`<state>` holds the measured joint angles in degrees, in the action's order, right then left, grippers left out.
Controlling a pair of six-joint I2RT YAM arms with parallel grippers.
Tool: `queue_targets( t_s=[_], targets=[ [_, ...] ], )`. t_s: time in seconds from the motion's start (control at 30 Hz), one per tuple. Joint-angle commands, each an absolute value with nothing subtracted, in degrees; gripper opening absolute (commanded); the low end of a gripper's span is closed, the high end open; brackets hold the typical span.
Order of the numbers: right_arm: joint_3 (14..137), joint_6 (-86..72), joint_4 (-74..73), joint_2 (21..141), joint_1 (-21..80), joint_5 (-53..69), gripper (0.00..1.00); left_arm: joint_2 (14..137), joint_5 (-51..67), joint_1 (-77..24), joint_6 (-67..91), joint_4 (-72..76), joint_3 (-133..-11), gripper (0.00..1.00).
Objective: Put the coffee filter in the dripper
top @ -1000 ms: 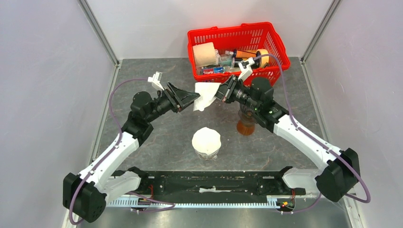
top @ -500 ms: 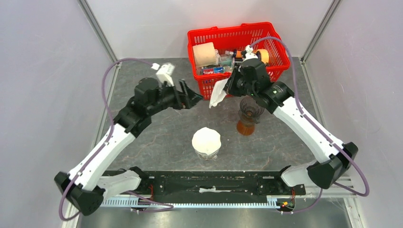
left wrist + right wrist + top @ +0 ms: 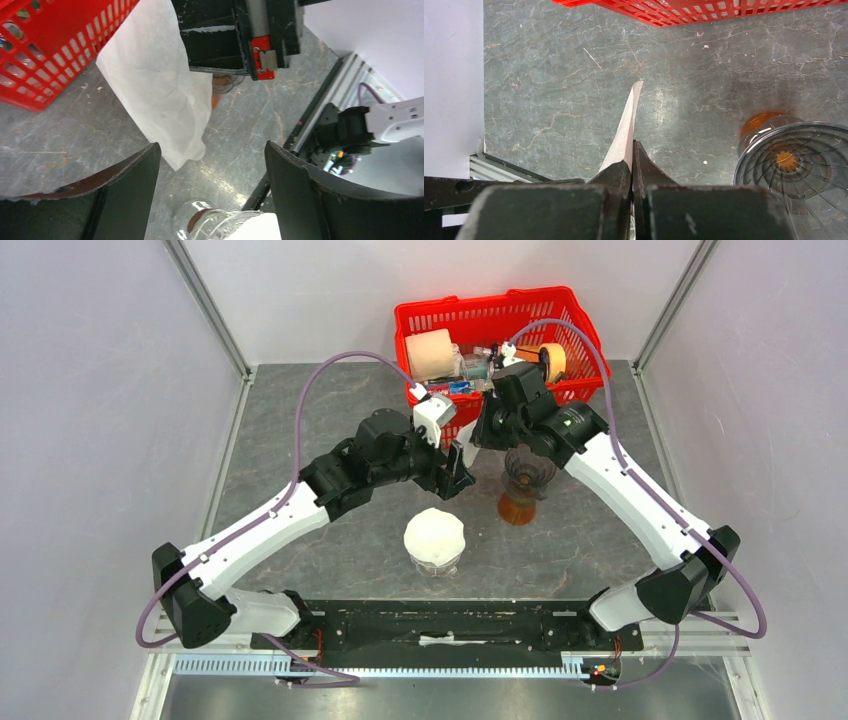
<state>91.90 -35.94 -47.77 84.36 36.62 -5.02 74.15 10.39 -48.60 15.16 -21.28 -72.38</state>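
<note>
Right claw [image 3: 632, 155] pinches the coffee filter [image 3: 626, 120] edge-on, near the table's [image 3: 549, 100] far edge. Left claw [image 3: 212, 150] gapes wide at the filter's lower corner, gripping nothing. From above, the dripper [image 3: 436, 565] stands just right of the table's middle.

We hold our left gripper [image 3: 211, 147] wide open mid-frame in the top view; our right gripper [image 3: 632, 150], just upper right, pinches the filter [image 3: 155, 85].

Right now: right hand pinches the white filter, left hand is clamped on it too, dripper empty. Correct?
Not quite. The left hand is open: the left wrist view shows its fingers spread wide, not closed on the filter. The rest holds: the right hand pinches the filter and the dripper is empty.
</note>
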Motion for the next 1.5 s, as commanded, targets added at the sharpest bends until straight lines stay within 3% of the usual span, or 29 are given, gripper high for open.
queue_targets(
  t_s=[0.0, 0.33, 0.6, 1.0, 1.17, 1.33, 1.4, 1.47],
  targets=[
    [94.7, -35.1, -48.3, 84.4, 37.1, -4.3, 0.0, 74.8, 0.7, -49.7, 10.1, -19.5, -74.5, 0.81],
    [94.4, -31.8, -48.4, 83.5, 38.2, -2.3, 0.0, 75.4, -3.7, -49.7, 13.7, -15.8, -73.5, 0.76],
    [93.8, -32.4, -47.8, 82.1, 38.6, -4.3, 0.0, 74.5, -16.3, -49.7, 16.4, -15.0, -71.9, 0.65],
    [94.7, -32.2, -46.8, 82.0, 38.5, 1.1, 0.0, 74.0, -13.6, -50.4, 13.5, -9.2, -67.9, 0.62],
    [95.0, -29.8, -47.9, 81.9, 38.6, 4.2, 0.0, 74.2, -14.0, -50.6, 13.5, -9.0, -68.3, 0.44],
    [95.9, -26.9, -50.0, 81.4, 38.6, 0.4, 0.01, 73.0, -16.5, -50.7, 13.5, -9.0, -67.7, 0.13],
    [96.0, -26.5, -51.0, 81.1, 38.6, -2.5, 0.06, 72.2, -17.2, -50.8, 14.1, -8.6, -67.1, 0.04],
    [95.6, -26.6, -51.3, 80.8, 38.6, -4.4, 0.12, 71.6, -18.0, -50.8, 14.9, -7.8, -66.6, 0.02]
  ],
)
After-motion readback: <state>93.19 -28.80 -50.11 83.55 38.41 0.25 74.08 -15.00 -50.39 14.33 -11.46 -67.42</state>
